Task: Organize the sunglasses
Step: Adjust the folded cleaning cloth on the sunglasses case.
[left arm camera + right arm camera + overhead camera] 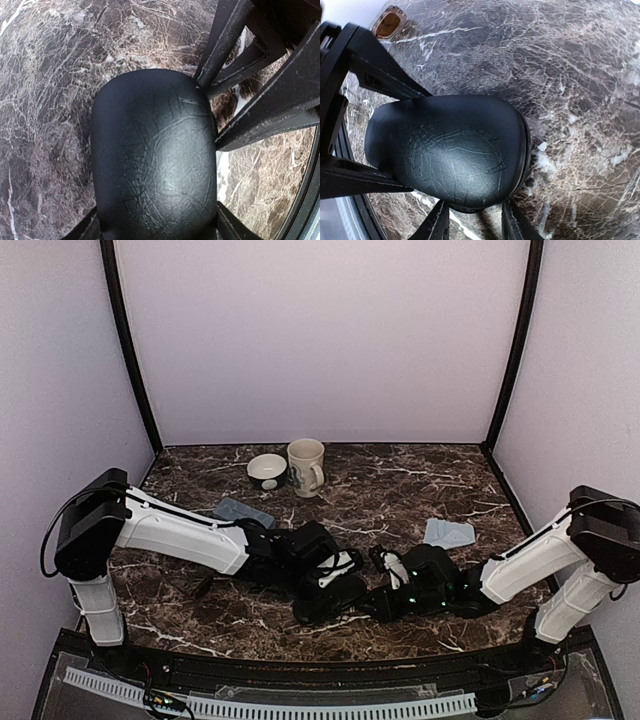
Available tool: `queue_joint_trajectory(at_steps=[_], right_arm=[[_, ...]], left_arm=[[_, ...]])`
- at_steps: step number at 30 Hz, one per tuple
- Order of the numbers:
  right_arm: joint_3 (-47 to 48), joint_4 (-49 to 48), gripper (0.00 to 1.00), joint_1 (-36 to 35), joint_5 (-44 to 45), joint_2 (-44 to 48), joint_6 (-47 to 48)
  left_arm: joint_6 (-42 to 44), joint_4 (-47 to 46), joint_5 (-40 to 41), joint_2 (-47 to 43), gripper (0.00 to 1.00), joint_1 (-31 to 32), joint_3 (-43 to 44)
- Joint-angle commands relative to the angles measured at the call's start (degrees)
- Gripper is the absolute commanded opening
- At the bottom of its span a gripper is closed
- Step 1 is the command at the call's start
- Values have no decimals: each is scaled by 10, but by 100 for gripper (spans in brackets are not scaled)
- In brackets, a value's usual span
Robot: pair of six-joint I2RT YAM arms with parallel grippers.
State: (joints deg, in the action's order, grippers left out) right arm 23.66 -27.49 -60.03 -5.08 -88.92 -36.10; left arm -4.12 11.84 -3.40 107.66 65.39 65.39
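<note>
A black oblong case [325,602] lies on the marble near the front middle, between the two arms. My left gripper [337,578] is shut across its width: in the left wrist view the case [155,160] fills the gap between the fingers [235,225]. My right gripper [382,592] comes from the right and is part open close by the case. A brownish lens of the sunglasses [388,22] shows at the top left of the right wrist view. The black pair is out of view.
A grey-blue rectangular case [243,512] lies behind the left arm. A light-blue cloth [449,533] lies to the right. A bowl [266,471] and a cream mug [306,466] stand at the back. White walls close in the marble table [400,480].
</note>
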Motion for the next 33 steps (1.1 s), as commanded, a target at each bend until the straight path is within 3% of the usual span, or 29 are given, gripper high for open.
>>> queue_joint_trajectory(at_steps=[1,12,18,33], right_arm=[[-19,12,37,-6,16,6,48],[0,46,38,-32,62,0,103],[-1,28,51,-32,62,-5,133],[-20,-16,58,-46,28,-4,221]], left_arm=[[-1,-1,-20,-25,23,-3,-11],[13,2,-45,-25,12,-6,-10],[21,1,-64,-26,11,-6,-11],[35,5,-79,-27,10,-6,-15]])
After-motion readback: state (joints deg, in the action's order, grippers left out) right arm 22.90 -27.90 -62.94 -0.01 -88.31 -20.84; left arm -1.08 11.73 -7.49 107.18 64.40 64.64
